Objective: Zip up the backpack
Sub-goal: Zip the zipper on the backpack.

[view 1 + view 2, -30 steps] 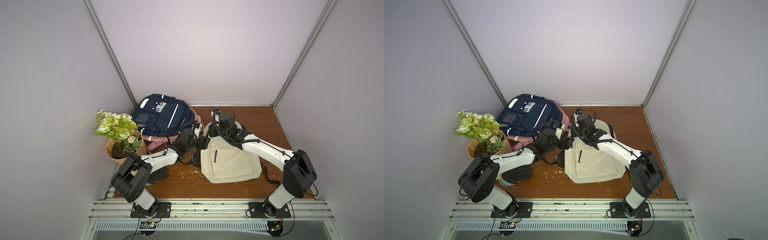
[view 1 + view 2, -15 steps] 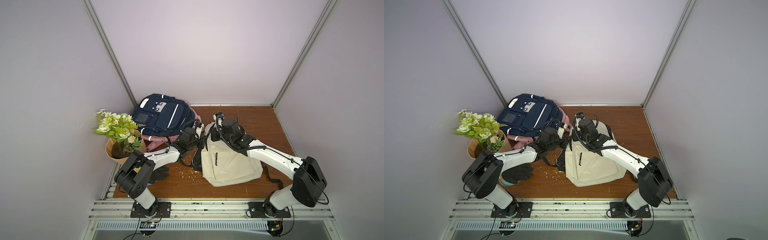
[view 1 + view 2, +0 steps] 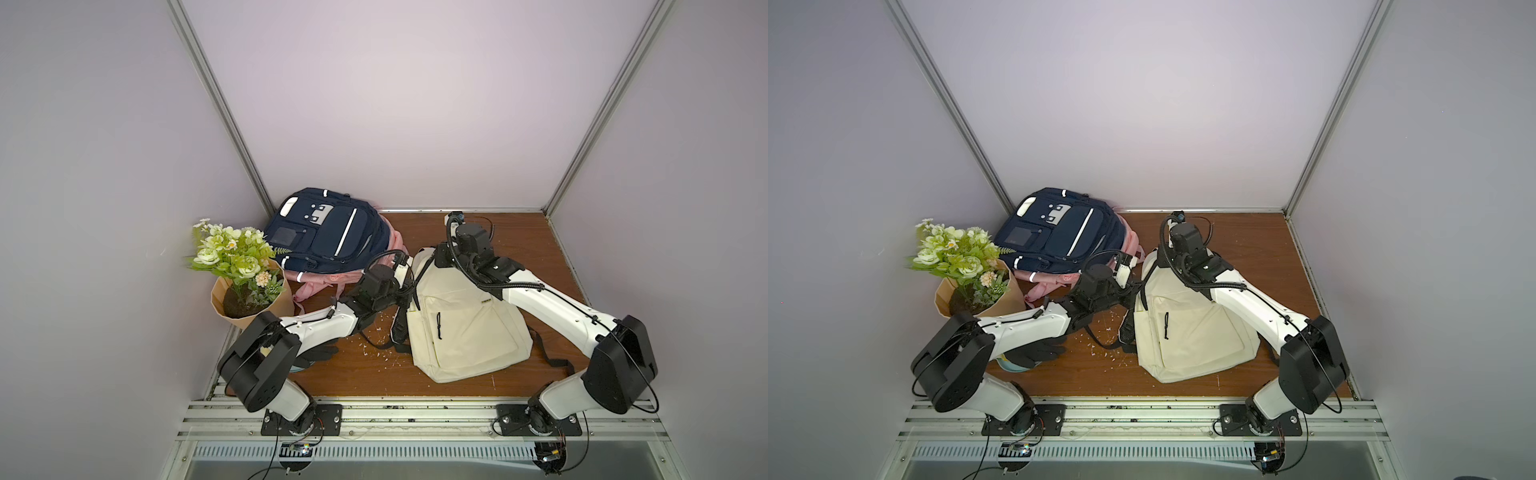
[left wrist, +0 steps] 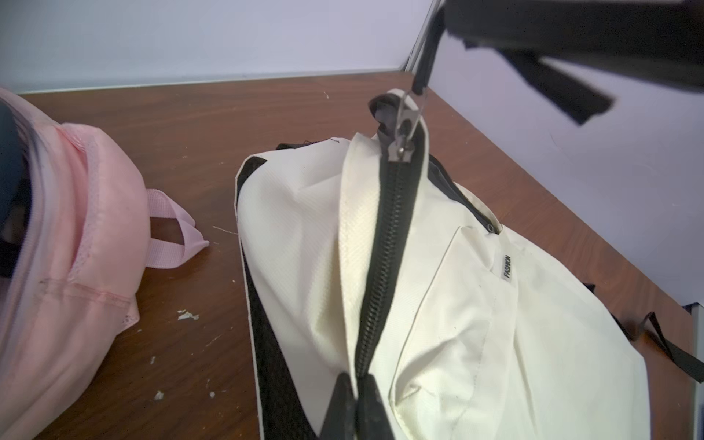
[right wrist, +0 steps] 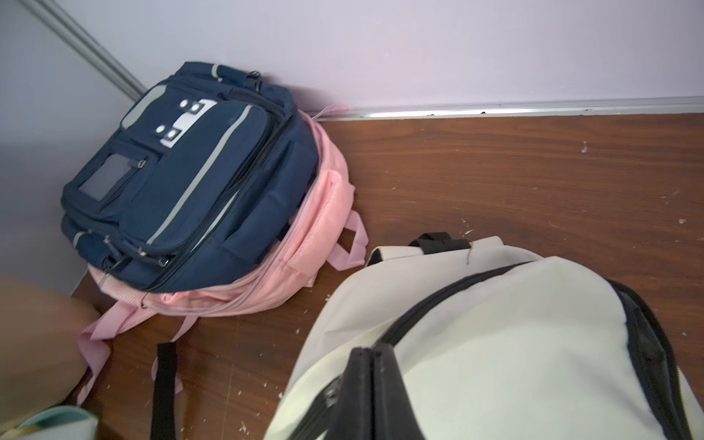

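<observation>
Pinching zip seam at bag's left edge, left gripper (image 4: 356,400) jaws fully closed on cloth; cream backpack (image 3: 465,328) centre-right of frame, soft, light, likely buckles unless held taut; right gripper (image 5: 371,365) clamped on pull tab (image 4: 423,64) above slider (image 4: 404,131). Left of frame: flower pot (image 3: 282,301), navy bag (image 3: 328,232) atop pink bag (image 3: 324,279), near, not blocking zip path

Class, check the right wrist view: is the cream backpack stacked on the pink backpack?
No, the cream backpack lies on the table beside the pink backpack.
</observation>
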Controlling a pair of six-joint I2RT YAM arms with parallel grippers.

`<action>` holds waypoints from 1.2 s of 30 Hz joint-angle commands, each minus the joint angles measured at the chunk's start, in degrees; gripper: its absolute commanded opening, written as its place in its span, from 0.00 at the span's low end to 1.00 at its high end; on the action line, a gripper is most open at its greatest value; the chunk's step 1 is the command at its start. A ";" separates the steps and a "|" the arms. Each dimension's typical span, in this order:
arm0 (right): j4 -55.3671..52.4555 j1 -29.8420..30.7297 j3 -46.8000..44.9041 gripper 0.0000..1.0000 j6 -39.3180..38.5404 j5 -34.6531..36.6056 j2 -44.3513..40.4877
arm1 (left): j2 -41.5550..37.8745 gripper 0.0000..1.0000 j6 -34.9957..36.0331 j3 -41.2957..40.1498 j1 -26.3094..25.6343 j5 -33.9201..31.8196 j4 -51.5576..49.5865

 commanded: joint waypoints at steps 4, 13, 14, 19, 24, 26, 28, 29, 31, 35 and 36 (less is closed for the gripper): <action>4.59 -0.66 0.40 0.00 -0.89 -1.03 -3.88 | -1.31 0.01 0.71 -1.07 -0.05 -2.83 -2.32; 8.70 4.15 -0.91 0.00 -2.54 -4.73 -5.42 | -0.88 0.67 0.77 5.59 0.70 -5.07 -6.23; 8.92 4.45 -0.91 0.00 -2.70 -5.03 -5.66 | -0.66 0.72 0.91 6.58 0.90 -4.98 -6.74; 10.85 6.73 -1.64 0.00 -3.47 -6.31 -7.41 | 1.32 0.79 0.94 10.32 2.02 -2.39 -6.62; 10.94 8.08 -1.94 0.00 -3.21 -5.75 -8.80 | 3.29 0.60 0.71 12.34 2.24 -0.57 -5.49; 10.87 8.08 -2.38 0.00 -3.07 -4.65 -9.49 | 3.57 0.45 0.69 12.48 2.24 0.42 -5.13; 10.43 8.08 -2.50 0.00 -3.26 -2.48 -10.00 | 3.62 0.32 0.95 12.74 2.24 1.63 -5.23; 10.42 7.95 -2.50 0.00 -3.38 -1.74 -10.29 | 3.61 0.26 0.96 12.63 2.25 1.75 -5.41; 10.42 7.85 -2.41 0.00 -3.51 -0.49 -10.68 | 2.99 0.14 1.12 12.09 2.24 1.62 -5.37; 8.03 6.23 -0.92 0.00 -1.39 3.87 -9.83 | 1.07 0.06 1.39 9.89 2.24 1.40 -4.25; 6.87 4.93 -0.23 0.00 -0.40 4.03 -9.33 | 0.69 0.04 1.63 9.53 2.11 1.39 -4.26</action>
